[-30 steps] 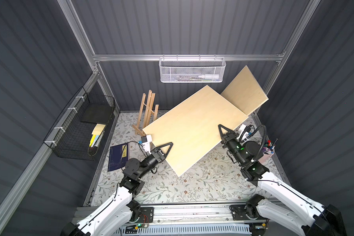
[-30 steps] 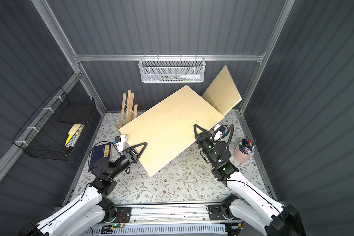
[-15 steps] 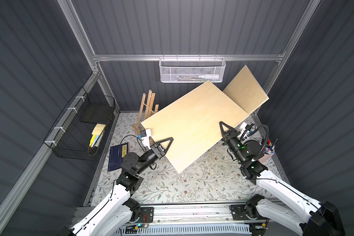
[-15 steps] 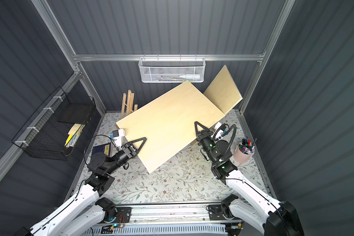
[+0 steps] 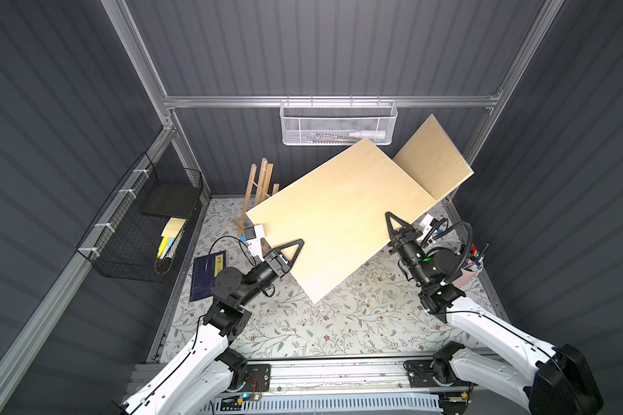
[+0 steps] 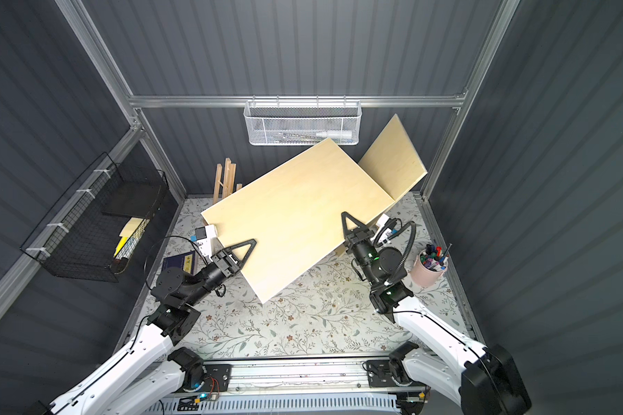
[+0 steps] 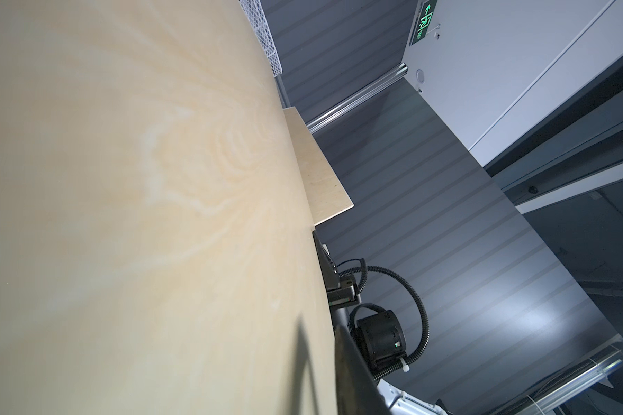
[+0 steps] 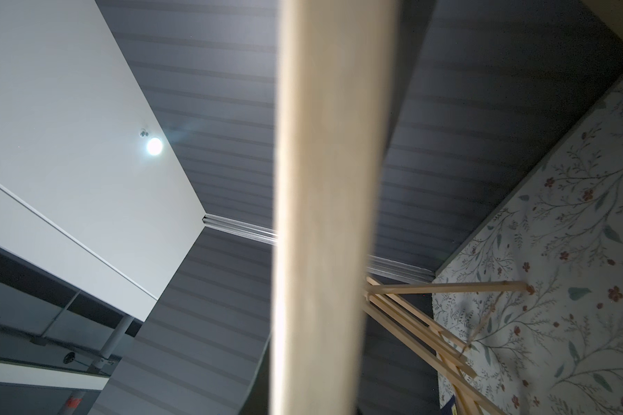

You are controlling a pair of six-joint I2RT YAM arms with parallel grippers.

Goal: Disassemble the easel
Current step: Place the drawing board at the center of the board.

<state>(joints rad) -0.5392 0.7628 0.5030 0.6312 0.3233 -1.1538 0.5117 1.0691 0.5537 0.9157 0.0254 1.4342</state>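
Left wrist view is filled by the large board (image 7: 141, 215). My left claw (image 5: 297, 246) pinches it at its 8 o'clock edge, jaws narrow on the wood. My right claw (image 5: 391, 220) is clamped the same way on its 3 o'clock edge. Compared with a second ago, I have carried the board a little higher and toward 12 o'clock. Its left corner now hides more of the lower part of the easel (image 5: 260, 179), which stands bare at 11 o'clock on the table (image 5: 339, 330). I judge the board free of the easel, with setting it down next. The smaller board (image 5: 433, 161) at 1 o'clock has not moved.
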